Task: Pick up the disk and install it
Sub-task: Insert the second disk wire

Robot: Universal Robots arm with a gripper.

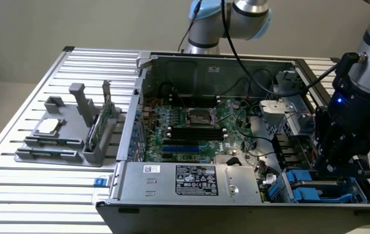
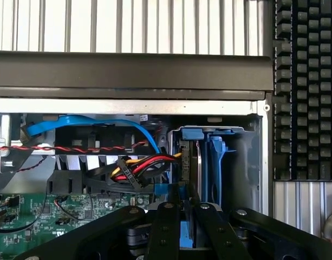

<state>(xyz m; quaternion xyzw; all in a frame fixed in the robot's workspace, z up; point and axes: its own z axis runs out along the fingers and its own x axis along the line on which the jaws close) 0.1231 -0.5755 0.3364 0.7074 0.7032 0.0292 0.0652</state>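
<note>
The disk [image 2: 204, 162], in its blue carrier, is standing on edge in the drive bay [image 2: 252, 162] at the near right corner of the computer case [image 1: 172, 63]. The fingers [image 2: 209, 227] are pinching its upper edge, closing in on the blue frame from both sides. From the wrist view I am seeing the bundle of red, yellow and black cables [image 2: 144, 165] lying just beside the disk, and a blue cable [image 2: 90, 123] arching over them. The exterior view is giving the wider room: the black gripper [image 1: 331, 168] is hanging low inside the case, with the power supply [image 1: 195, 179] just to the exterior view's left and the case wall close on the right. A grey parts holder [image 1: 68, 131] is sitting well apart on the slatted bench [image 1: 15, 161].
</note>
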